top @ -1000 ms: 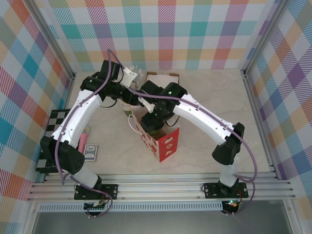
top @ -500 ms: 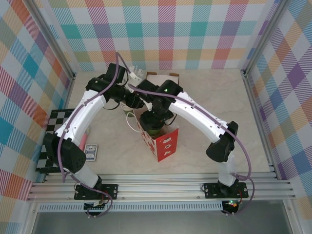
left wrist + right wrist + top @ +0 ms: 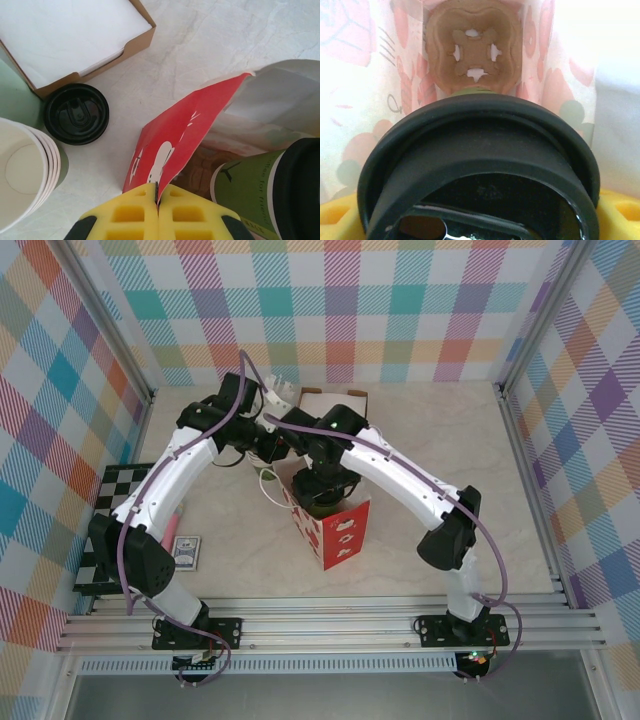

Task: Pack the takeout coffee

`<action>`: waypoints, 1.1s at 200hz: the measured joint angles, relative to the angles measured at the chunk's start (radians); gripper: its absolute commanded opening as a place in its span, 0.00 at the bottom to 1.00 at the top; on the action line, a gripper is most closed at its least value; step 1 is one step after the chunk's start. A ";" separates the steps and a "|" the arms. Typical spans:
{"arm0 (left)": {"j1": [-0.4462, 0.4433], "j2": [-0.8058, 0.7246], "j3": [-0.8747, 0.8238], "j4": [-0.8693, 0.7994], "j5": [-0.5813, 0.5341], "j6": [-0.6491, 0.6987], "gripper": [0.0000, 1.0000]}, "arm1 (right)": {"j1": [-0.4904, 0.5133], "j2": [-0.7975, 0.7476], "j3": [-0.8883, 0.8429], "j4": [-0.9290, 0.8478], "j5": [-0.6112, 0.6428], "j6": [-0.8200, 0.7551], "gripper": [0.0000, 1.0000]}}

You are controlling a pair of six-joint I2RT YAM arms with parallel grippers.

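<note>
While your left tool (image 3: 158,196) pinches the red bag (image 3: 186,134) by its rim, your right tool (image 3: 480,212) clasps the takeout coffee (image 3: 246,184) partway inside; seating it on the cardboard tray (image 3: 473,47) looks to be what remains.

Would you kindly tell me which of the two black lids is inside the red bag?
The lid on the dark-green cup; the other lid sits outside, beside the cardboard box.

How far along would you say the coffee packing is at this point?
Done: the left gripper is shut on the red bag at its rim, holding it open. In hand: the right gripper holds the takeout coffee inside the bag's mouth, above the cardboard carrier at the bottom. Left: seat the cup, release it and withdraw.
</note>
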 measured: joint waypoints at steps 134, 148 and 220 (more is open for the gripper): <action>0.000 -0.040 -0.038 0.059 -0.046 -0.387 0.00 | 0.040 0.025 -0.007 -0.006 -0.019 0.065 0.58; 0.001 -0.042 -0.038 0.058 -0.057 -0.387 0.00 | 0.032 0.025 -0.030 -0.022 0.017 0.076 0.58; 0.002 -0.042 -0.038 0.053 -0.070 -0.386 0.00 | 0.010 0.025 -0.066 -0.034 0.024 0.078 0.58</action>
